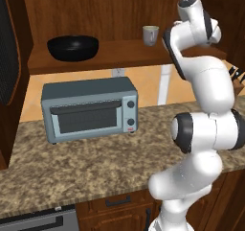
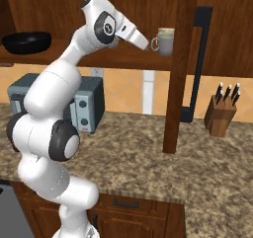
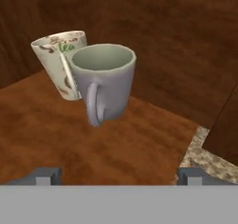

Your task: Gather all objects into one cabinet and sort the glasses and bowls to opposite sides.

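In the hand view my gripper [image 3: 118,175] is open, its fingertips [image 3: 46,174] wide apart and low over the shelf, with nothing between them. Just ahead of them stands a grey cup [image 3: 104,81] with a handle. A cream patterned cup [image 3: 60,62] stands upright behind it. The same pair [image 2: 167,41] stands at the right end of the cabinet shelf [image 2: 123,59] in the right base view, close in front of my hand. The wide black bowl [image 1: 72,48] [image 2: 27,42] sits at the shelf's left end.
A blue-grey toaster oven [image 1: 90,108] stands on the granite counter [image 1: 95,163] under the shelf. A wooden upright [image 2: 178,69] and a door with a black handle [image 2: 197,59] are right of the cups. A knife block [image 2: 222,113] stands far right, a black microwave [image 1: 7,48] far left.
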